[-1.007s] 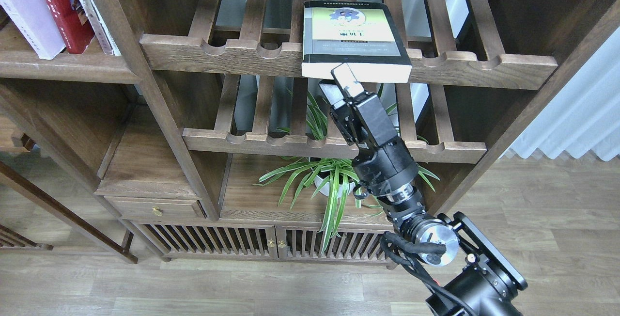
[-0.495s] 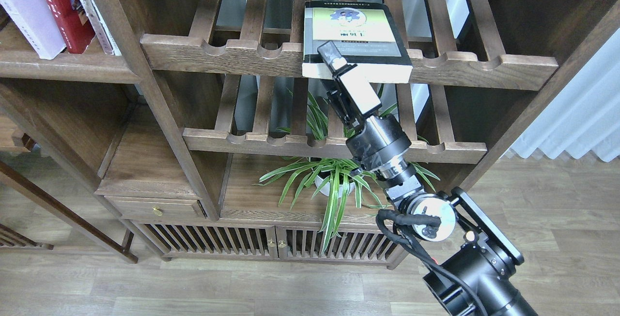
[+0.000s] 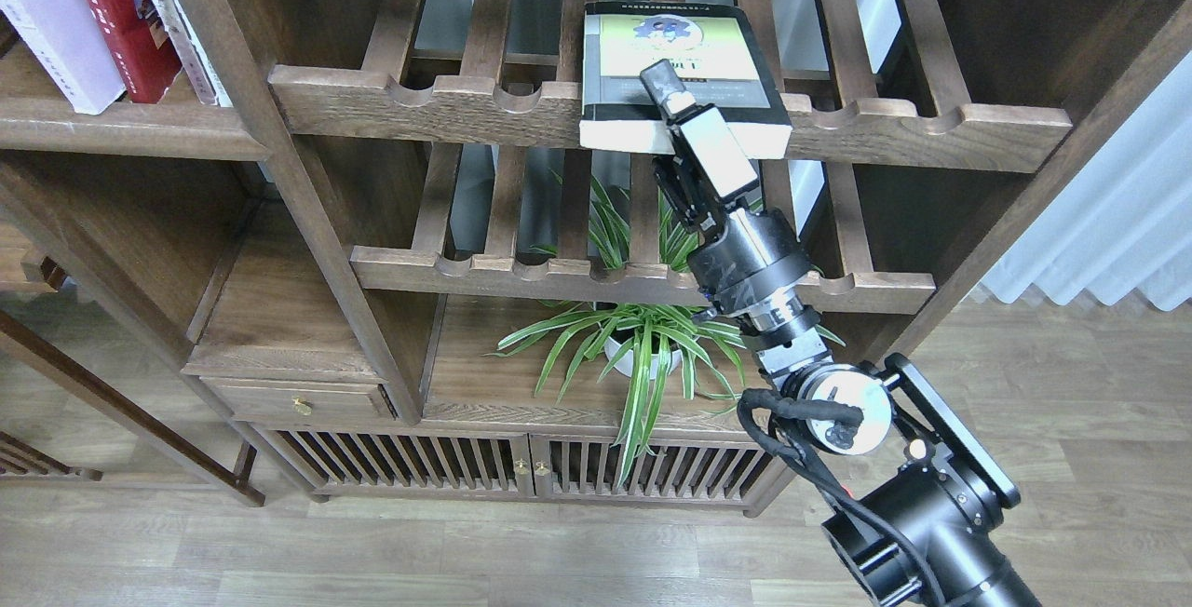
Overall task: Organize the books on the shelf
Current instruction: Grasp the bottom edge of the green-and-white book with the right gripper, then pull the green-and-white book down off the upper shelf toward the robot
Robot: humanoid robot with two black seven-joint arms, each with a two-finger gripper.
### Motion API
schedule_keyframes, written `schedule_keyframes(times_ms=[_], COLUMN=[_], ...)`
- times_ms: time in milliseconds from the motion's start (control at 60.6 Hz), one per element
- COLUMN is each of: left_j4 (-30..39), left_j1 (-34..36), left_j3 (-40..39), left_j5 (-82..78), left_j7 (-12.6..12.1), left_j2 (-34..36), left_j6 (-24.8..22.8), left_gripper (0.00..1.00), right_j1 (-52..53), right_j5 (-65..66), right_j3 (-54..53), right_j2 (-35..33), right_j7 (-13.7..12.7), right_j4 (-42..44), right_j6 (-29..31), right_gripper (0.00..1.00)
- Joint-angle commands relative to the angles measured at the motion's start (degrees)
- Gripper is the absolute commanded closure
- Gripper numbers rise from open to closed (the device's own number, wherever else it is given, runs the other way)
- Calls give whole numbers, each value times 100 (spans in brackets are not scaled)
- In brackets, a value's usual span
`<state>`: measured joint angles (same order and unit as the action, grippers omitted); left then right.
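Yellow-green book (image 3: 684, 53), black-bordered, lying flat on the upper slatted rack (image 3: 447, 104), page edge overhanging its scalloped front rail. Right gripper (image 3: 663, 86): upper finger laid across the cover near the front edge, lower finger hidden, so grip cannot be told. Lavender-white book (image 3: 51, 25) and red book (image 3: 126, 20): upright on the solid shelf (image 3: 121, 132), upper left

The bookcase (image 3: 307, 216) is dark walnut-toned wood with an open, matt grain, as are its slatted racks (image 3: 652, 109). The yellow-green book (image 3: 680, 58) has a glossy cover and a cream paper edge. At ten o'clock, the lavender-white book (image 3: 51, 25) and the red book (image 3: 126, 20) look smooth. The right arm (image 3: 745, 258) is glossy black with a bare metal disc (image 3: 843, 407). The floor (image 3: 466, 551) shows grey wood-grain planks.
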<state>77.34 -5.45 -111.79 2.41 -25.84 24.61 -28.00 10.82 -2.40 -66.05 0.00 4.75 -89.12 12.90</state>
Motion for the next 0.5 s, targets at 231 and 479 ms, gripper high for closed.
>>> schedule_keyframes(times_ms=[231,479], left_j4=[-9,123], left_j1=[-44,-483], left_j3=[148,1079], left_j5=[251,1244], left_j7=[18,237], left_j2=[-35,-79], left_j6=[0,0], left_gripper=[20,22], right_j1=[-229,-1029], right_j5=[-191,-191], right_j3=[311,1076], right_j2=[0,-272], right_j7=[-44,-61], right_j4=[-150,-291], right_j6=[624,1510], right_gripper=[97,98])
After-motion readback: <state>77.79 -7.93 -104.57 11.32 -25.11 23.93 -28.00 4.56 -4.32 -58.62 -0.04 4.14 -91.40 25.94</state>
